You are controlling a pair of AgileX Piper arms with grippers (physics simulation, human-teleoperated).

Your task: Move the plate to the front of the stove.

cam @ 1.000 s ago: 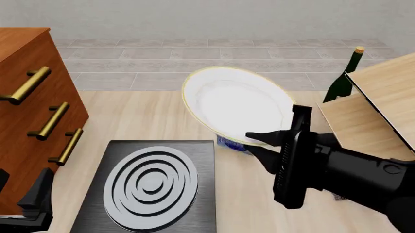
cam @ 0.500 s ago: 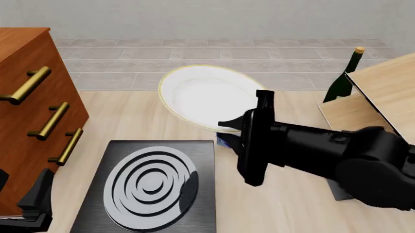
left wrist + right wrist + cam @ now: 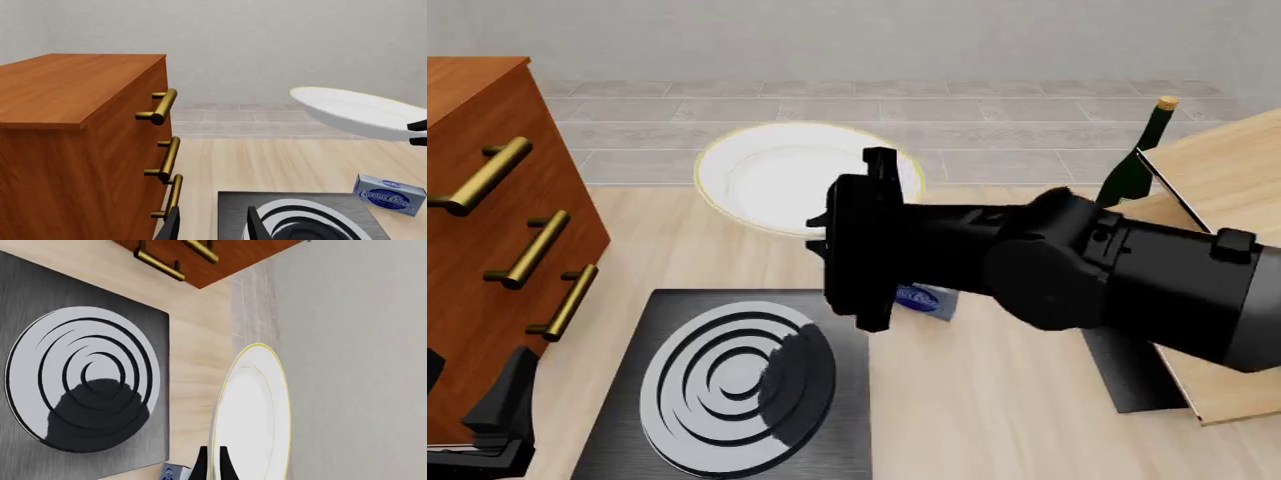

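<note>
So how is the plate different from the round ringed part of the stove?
The plate is plain white with a gold rim; the burner has black and white rings. The plate is held up in the air by the right hand; the burner lies flat on the table. Both are round and similarly wide.

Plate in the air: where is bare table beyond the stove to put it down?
Bare wood lies beyond the stove, between the drawer cabinet and the small box; the plate, gripped by the right gripper, hangs above it. Right of the box it is crowded: bottle, wooden boards.
</note>
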